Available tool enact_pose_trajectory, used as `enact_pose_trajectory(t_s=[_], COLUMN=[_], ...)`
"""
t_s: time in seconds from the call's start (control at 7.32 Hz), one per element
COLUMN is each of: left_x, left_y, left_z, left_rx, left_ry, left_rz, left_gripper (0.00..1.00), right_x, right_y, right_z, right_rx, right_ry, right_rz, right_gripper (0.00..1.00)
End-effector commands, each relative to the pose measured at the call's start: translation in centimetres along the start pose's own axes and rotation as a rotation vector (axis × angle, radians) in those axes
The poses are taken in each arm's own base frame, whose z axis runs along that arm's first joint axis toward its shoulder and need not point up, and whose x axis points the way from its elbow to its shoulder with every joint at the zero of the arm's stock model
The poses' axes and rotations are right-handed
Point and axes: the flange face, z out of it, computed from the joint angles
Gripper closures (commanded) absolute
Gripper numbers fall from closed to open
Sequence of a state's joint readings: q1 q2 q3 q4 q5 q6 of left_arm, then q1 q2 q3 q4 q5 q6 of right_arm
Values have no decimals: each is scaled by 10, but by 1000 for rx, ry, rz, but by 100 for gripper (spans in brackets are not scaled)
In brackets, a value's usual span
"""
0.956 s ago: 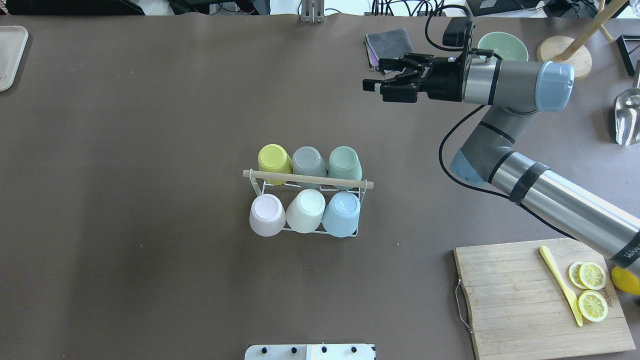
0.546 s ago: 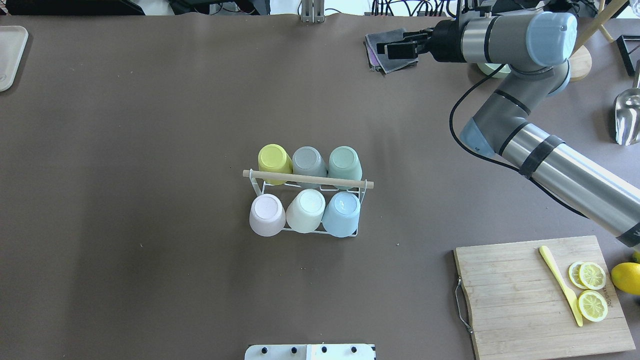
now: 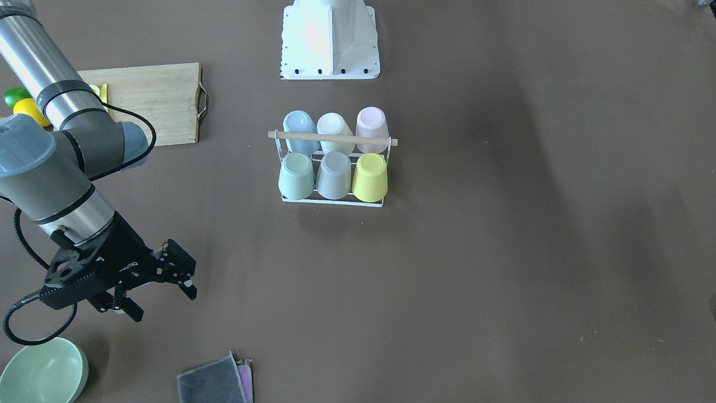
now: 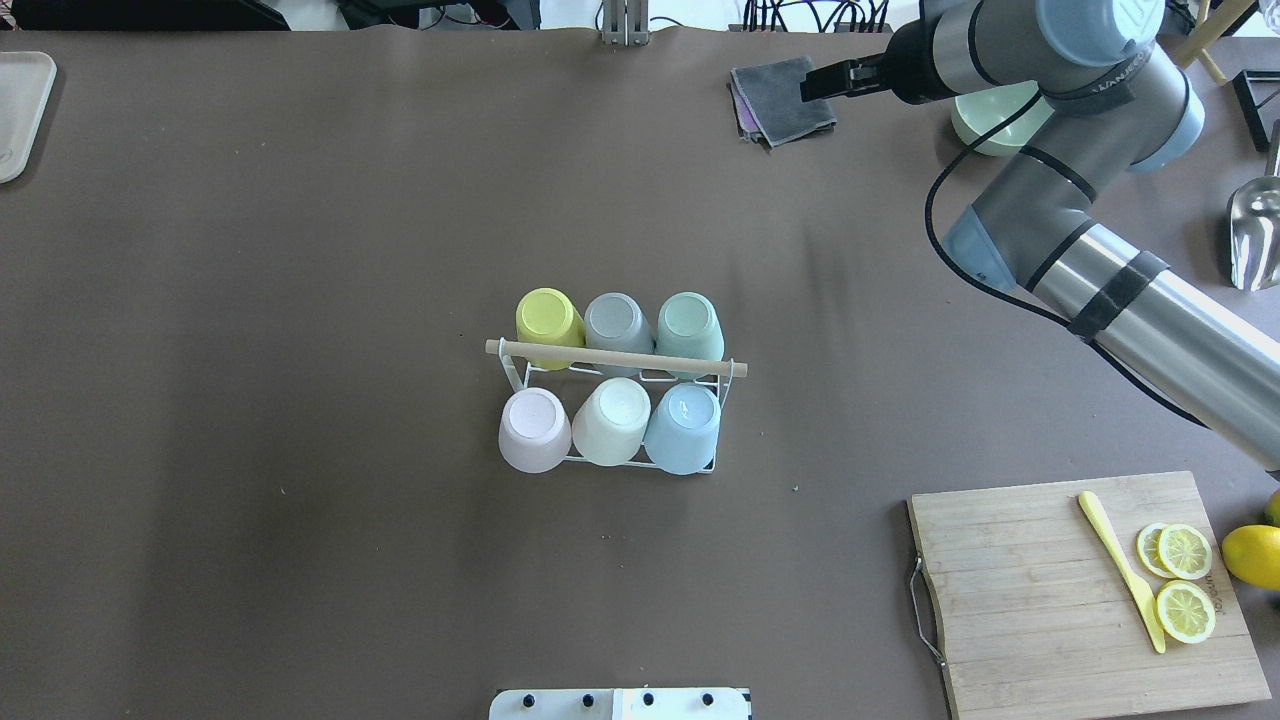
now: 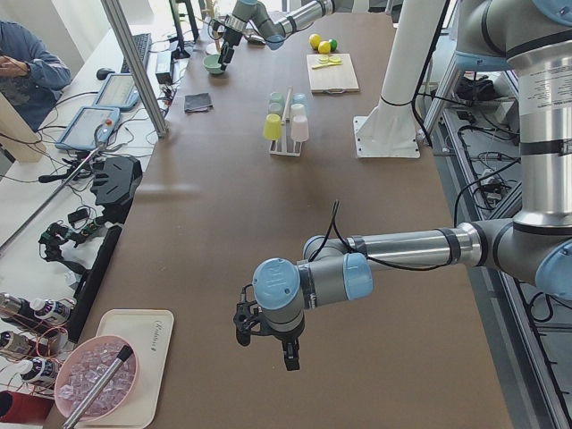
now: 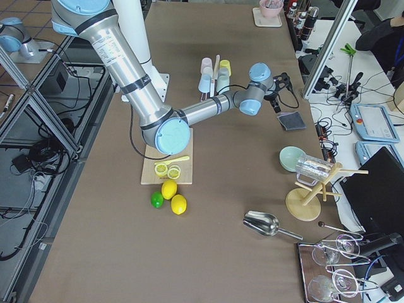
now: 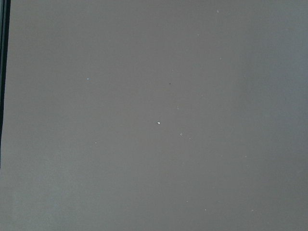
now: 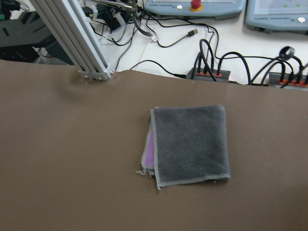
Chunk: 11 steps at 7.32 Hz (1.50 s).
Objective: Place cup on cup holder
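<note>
Right gripper (image 3: 162,301): fingers spread wide, nothing between them; within the last second it has swung a little further toward the far edge
Left gripper (image 5: 264,350): hangs over bare table, far from everything else; fingers spread wide
Cup holder (image 4: 617,357): well apart from the right gripper, back toward the robot's base, unmoved
Cups (image 4: 612,420): six, all upside down on the holder, every place filled, none shifted
Cloth (image 4: 775,95): folded, just below and ahead of the right fingertips
Bowl (image 4: 985,125): beside the right wrist
Meaning: the right arm looks to be heading for the cloth, still empty
</note>
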<state>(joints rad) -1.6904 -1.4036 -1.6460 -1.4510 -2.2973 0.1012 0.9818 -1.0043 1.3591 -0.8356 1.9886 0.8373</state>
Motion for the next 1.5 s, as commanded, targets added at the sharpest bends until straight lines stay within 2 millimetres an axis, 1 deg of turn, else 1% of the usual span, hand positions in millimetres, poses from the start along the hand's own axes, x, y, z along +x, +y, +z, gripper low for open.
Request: enact_pose_trajectory(t_s=[0.0,0.14,0.27,0.41,0.55,0.68,0.82,0.96,1.09,1.23,1.37], left_x=[-1,0,-1,0,0,-1,0,0,0,0,0], left_y=[0,0,0,0,0,0,0,0,0,0,0], left_z=[1,1,1,1,1,1,1,1,1,1,0], left_rx=[-1,-1,-1,-1,-1,-1,-1,-1,-1,-1,0], left_ry=[-1,1,-1,1,1,-1,1,1,1,1,1], left_rz=[-1,-1,-1,-1,-1,-1,-1,-1,-1,-1,0], left_gripper=[1,1,1,1,1,1,1,1,1,1,1], right_x=[-2,-13,4,48,99,141,183,219,257,287,321], right_y=[25,28,24,30,55,69,79,99,126,151,161], right_z=[-59,-94,-119,-134,-144,-157,-178,-195,-209,-221,-238], right_rx=[-190,-290,-354,-418,-481,-521,-549,-567,-586,-617,-616], right_ry=[203,291,348,379,394,377,325,312,323,274,251], right_rz=[-46,-102,-152,-212,-245,-200,-80,10,73,96,110], right_gripper=[0,0,0,0,0,0,0,0,0,0,0])
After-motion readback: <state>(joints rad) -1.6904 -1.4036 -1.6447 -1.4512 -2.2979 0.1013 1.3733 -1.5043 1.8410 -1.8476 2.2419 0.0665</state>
